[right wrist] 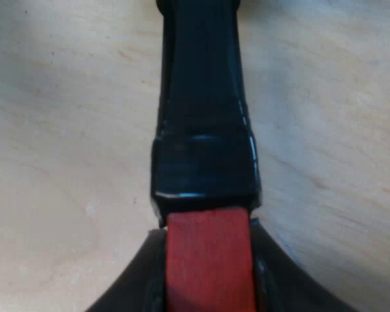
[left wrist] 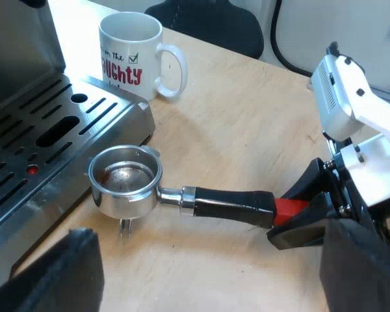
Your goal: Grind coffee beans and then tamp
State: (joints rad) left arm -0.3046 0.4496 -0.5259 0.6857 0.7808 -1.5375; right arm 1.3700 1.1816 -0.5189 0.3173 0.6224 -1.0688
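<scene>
The holder (left wrist: pixel 125 188) is held just above the pale wooden bench (left wrist: pixel 247 117), with its round steel cup just beside the front corner of the espresso machine (left wrist: pixel 16 58); whether cup and machine touch I cannot tell. The cup is shiny and bowl-shaped, with brown specks inside its rim and a small spout underneath hanging clear of the wood. From it a glossy black handle (left wrist: pixel 231 203), slightly tapered, points away from the machine and finishes in a flat red end (right wrist: pixel 208 260). The right gripper (left wrist: pixel 298 211) is at that end, and its matte black fingers (right wrist: pixel 133 283) are closed on the red part from both sides. The left gripper (left wrist: pixel 218 266) hangs over the bench on the holder's side away from the machine, its blunt, dark fingers (left wrist: pixel 78 273) spread wide with nothing between them. The machine's brushed-steel drip tray (left wrist: pixel 131 112) has long slots cut in it. A white glazed mug (left wrist: pixel 131 55) with red and black lettering stands near the tray's far corner.
</scene>
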